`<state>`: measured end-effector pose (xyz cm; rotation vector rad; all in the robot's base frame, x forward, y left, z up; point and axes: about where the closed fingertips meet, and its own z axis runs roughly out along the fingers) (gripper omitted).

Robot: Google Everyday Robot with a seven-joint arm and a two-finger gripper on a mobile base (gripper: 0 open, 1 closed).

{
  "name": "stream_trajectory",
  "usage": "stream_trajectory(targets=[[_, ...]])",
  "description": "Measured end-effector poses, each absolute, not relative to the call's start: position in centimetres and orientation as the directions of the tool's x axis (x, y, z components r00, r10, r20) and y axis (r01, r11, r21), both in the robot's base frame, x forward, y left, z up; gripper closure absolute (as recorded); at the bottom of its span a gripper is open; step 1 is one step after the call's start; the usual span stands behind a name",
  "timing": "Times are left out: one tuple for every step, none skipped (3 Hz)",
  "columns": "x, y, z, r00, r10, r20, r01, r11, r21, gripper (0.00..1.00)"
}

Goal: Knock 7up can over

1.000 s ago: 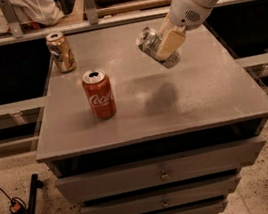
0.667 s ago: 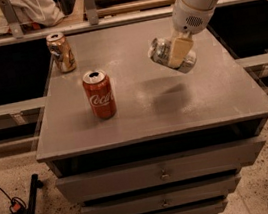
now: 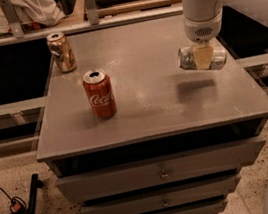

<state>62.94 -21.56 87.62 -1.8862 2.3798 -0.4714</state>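
Observation:
The 7up can is silvery and lies on its side at my opening gripper, low over the right part of the grey table top. Its shadow falls on the table just below. The gripper hangs from the white arm that comes in from the upper right, and its tan fingers are opening around the middle of the can. Only the can's two ends show past the fingers.
A red Coca-Cola can stands upright at the table's left middle. A gold-brown can stands at the back left corner. Drawers sit under the table top. A shelf with bags runs behind the table.
The gripper has carried the 7up can to the right and turned it, so the can now lies level over the table's right side. The other two cans have not moved.

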Motion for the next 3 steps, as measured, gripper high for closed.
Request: stream_trajectory(targets=[[63.54, -23.70, 88.26, -0.258, -0.943, 0.211, -0.929, 0.182, -0.322, 0.09], [63.50, -23.77, 88.27, -0.259, -0.943, 0.210, -0.928, 0.183, -0.323, 0.00], [63.50, -23.78, 88.27, -0.259, -0.943, 0.210, -0.928, 0.183, -0.323, 0.00]])
